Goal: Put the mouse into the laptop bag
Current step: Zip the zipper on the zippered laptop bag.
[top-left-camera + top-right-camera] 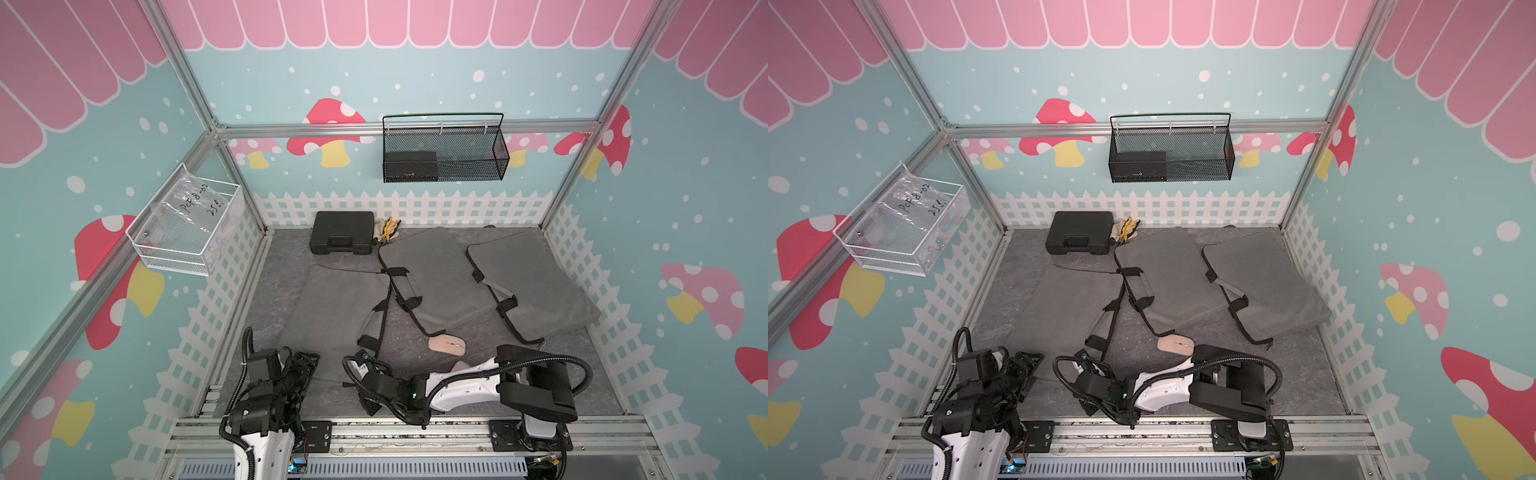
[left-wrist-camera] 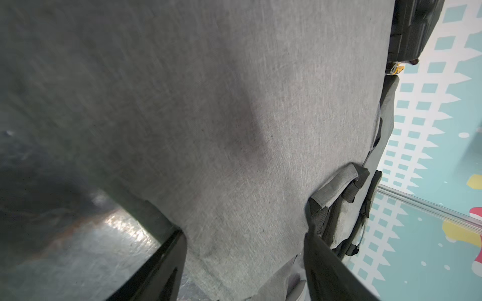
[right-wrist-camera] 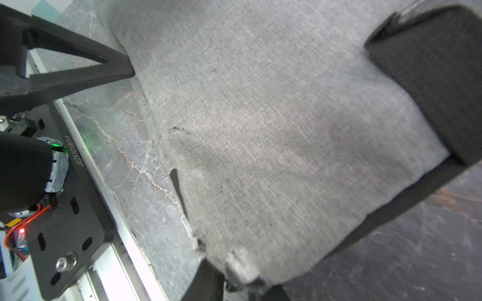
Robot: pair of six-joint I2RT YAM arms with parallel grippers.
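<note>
Pale pink oval mouse (image 1: pixel 447 345) (image 1: pixel 1176 344): flat on dark marbled tabletop (image 1: pixel 278 257), outside every bag, just beyond the right arm.
Grey fabric laptop bag (image 1: pixel 332 307) (image 3: pixel 260 130): nearest of three, lying flat, its black-strapped handle toward the mouse.
Right gripper (image 3: pixel 232 273): narrow, pinching this bag's near edge.
Left gripper (image 2: pixel 245 221): spread wide over the same bag, holding nothing.
</note>
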